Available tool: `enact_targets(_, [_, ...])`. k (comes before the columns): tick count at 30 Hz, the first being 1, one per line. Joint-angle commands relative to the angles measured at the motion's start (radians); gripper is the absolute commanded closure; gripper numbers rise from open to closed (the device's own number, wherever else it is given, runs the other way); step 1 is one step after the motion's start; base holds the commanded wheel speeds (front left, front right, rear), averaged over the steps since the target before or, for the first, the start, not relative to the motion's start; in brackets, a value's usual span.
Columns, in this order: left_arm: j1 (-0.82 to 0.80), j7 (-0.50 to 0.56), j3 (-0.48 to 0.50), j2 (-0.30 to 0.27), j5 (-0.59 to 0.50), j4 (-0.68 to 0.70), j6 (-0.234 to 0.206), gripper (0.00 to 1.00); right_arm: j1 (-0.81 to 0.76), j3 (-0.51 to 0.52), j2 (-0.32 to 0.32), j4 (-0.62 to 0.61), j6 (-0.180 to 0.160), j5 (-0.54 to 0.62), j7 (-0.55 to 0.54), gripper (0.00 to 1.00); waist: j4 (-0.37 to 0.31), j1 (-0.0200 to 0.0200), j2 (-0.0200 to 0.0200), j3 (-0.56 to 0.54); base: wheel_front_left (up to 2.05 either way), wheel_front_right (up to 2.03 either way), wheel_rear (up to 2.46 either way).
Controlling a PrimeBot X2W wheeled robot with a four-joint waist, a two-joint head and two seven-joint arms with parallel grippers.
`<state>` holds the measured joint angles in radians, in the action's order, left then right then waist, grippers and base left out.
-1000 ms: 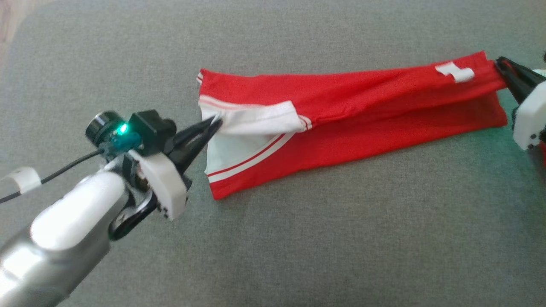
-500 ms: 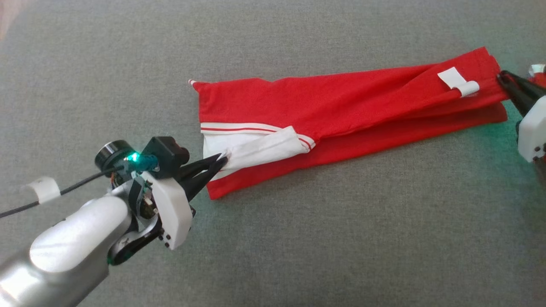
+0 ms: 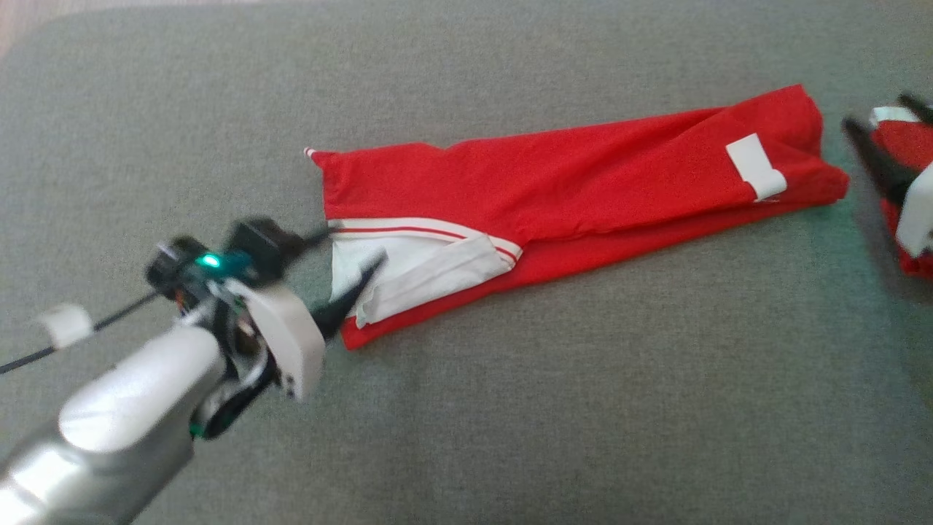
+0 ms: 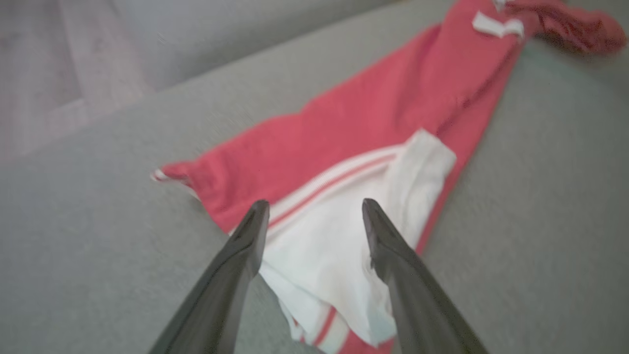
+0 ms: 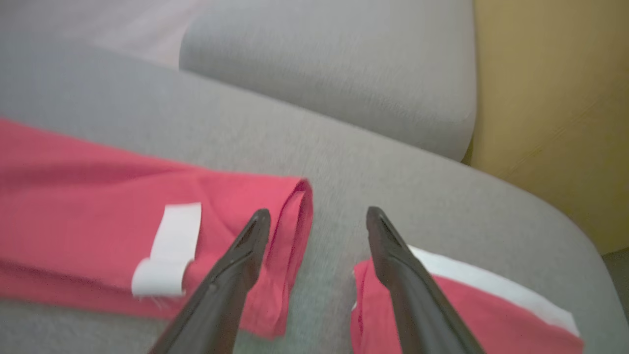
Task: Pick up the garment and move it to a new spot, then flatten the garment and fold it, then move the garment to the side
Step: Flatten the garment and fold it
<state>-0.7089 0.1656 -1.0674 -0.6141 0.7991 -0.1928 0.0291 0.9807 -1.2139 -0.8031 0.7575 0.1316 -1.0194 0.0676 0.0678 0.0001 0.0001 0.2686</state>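
My left hand [image 4: 314, 204] and right hand [image 5: 318, 211] are both spread, holding nothing. Two red pieces lie on the sofa [image 3: 510, 437]: one long garment [image 3: 583, 175] and a second garment [image 5: 491, 309] by my right.

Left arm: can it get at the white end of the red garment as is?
Probably yes. On the left arm the jaws stand open at the white end of the garment, which lies on the grey cushion; nothing is in between.

open grey cushion [image 3: 554, 437] below garment [image 3: 583, 175], another red cloth [image 3: 907, 142] at right
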Motion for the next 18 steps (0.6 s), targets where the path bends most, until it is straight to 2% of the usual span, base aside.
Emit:
enact_targets(1, [-0.035, -0.036, 0.08, -0.025, 0.008, 0.017, -0.025, 0.0, 0.019, 0.027, -0.032, 0.002, -0.001, -0.02, 0.031, 0.0, -0.009, -0.0001, -0.0001, -0.015, 0.0, 0.0, 0.0])
enact_targets(6, [-0.016, -0.21, 0.203, 0.012, 0.043, 0.009, -0.133, 0.0, 0.041, 0.129, 0.007, 0.048, -0.001, -0.07, 0.144, 0.0, -0.021, -0.0001, -0.0001, -0.06, 0.0, 0.0, 0.0])
enact_targets(10, [0.019, -0.36, 0.288, 0.05, 0.057, -0.015, -0.212, 0.0, 0.051, 0.254, 0.094, 0.093, -0.001, -0.059, 0.191, 0.0, -0.03, -0.0001, -0.0001, -0.086, 0.0, 0.0, 0.0])
enact_targets(14, [0.073, -0.422, 0.386, 0.116, 0.062, -0.025, -0.256, 0.0, 0.01, 0.538, 0.187, 0.013, -0.001, 0.046, 0.194, 0.0, -0.035, -0.0001, -0.0001, -0.103, 0.0, 0.0, 0.0])
enact_targets(18, [0.168, -0.427, 0.554, 0.203, -0.013, 0.013, -0.274, 0.0, -0.163, 0.817, 0.311, -0.108, -0.001, 0.263, 0.194, 0.0, -0.039, -0.0001, -0.0001, -0.122, 0.0, 0.0, 0.0])
